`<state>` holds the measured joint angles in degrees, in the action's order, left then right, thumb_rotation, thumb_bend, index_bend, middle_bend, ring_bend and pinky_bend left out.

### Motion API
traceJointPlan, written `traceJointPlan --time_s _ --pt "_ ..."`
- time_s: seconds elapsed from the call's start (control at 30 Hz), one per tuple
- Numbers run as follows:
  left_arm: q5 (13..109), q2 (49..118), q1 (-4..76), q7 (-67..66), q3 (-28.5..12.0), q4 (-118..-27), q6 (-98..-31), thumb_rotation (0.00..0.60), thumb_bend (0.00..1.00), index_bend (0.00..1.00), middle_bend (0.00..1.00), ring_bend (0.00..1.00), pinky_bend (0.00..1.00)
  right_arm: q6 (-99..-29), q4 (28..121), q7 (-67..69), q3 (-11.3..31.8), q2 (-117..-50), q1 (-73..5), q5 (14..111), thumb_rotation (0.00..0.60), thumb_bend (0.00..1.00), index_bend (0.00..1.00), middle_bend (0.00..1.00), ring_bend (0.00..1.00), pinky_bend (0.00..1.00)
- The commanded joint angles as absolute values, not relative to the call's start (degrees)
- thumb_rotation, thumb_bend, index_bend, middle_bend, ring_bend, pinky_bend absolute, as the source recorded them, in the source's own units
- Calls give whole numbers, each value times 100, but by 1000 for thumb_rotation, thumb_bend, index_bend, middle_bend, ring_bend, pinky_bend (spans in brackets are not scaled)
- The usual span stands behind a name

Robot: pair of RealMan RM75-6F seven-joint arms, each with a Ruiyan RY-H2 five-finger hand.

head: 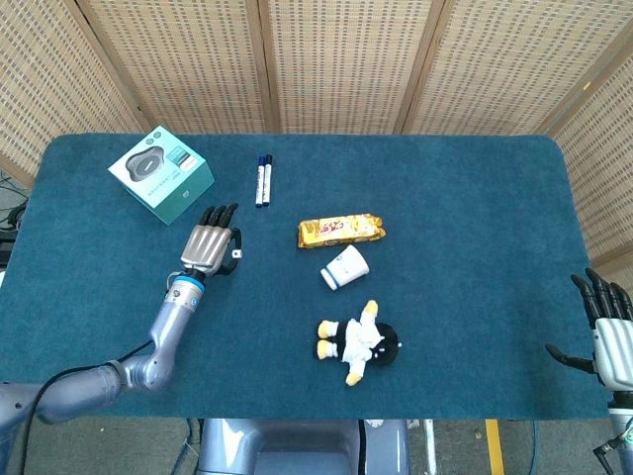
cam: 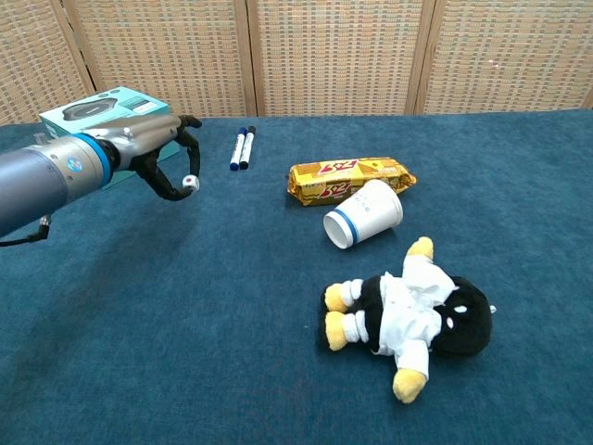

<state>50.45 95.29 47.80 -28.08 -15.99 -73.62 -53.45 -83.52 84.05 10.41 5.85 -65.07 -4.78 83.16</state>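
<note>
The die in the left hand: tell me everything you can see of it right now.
The die is a small white cube with dark pips, hard and plastic-looking. The left hand pinches it between fingertips, lifted clear of the blue table cloth. It hangs just in front of the teal box, left of the two markers. Only the fingers touch it. In the head view it shows as a tiny white speck at the hand's right edge; pip counts are too small to read.

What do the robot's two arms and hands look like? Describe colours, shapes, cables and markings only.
The left arm is a smooth grey-silver tube with a bright blue ring at the wrist and a thin black cable below. The left hand has a silver back and black fingers. The right hand has a pale casing and black fingers.
</note>
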Motion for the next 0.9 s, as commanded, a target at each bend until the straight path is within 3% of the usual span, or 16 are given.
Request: traceJointPlan --time_s 0.03,0.17,0.37,0.43,0.5,0.6,0.7,0.9 --pt "5614 8772 4441 -2346 -1718 -8447 -5910 600 382 528 0 0 0 -8368 8415 1042 583 -6503 -472 8327 600 0 0 0 0 0" --pt "6095 8204 4135 -1861 -1754 -9235 -6257 600 379 528 0 0 0 -8409 8443 1033 571 -6492 -454 8359 600 0 0 0 0 0" --pt "6408 7824 3975 -1595 -1768 -9666 -6471 600 367 528 0 0 0 -8472 8494 1005 556 -6477 -433 8412 600 0 0 0 0 0" --pt "6418 7770 3961 -1553 -1768 -9756 -6480 600 355 473 0 0 0 -8480 8494 1008 550 -6476 -428 8421 600 0 0 0 0 0" --pt "6416 7736 3959 -1519 -1764 -9827 -6475 600 338 281 0 0 0 -8483 8492 1023 551 -6471 -425 8421 600 0 0 0 0 0" --pt "6396 7713 3962 -1484 -1762 -9891 -6465 600 330 68 0 0 0 -8482 8490 1050 555 -6460 -422 8413 600 0 0 0 0 0" --pt "6383 7699 3970 -1484 -1770 -9936 -6485 600 329 5 0 0 0 -8485 8493 1080 560 -6447 -418 8407 600 0 0 0 0 0" --pt "6423 7559 3888 -1414 -1736 -10071 -6570 600 324 0 0 0 0 -8483 8478 1107 555 -6443 -417 8418 600 0 0 0 0 0"
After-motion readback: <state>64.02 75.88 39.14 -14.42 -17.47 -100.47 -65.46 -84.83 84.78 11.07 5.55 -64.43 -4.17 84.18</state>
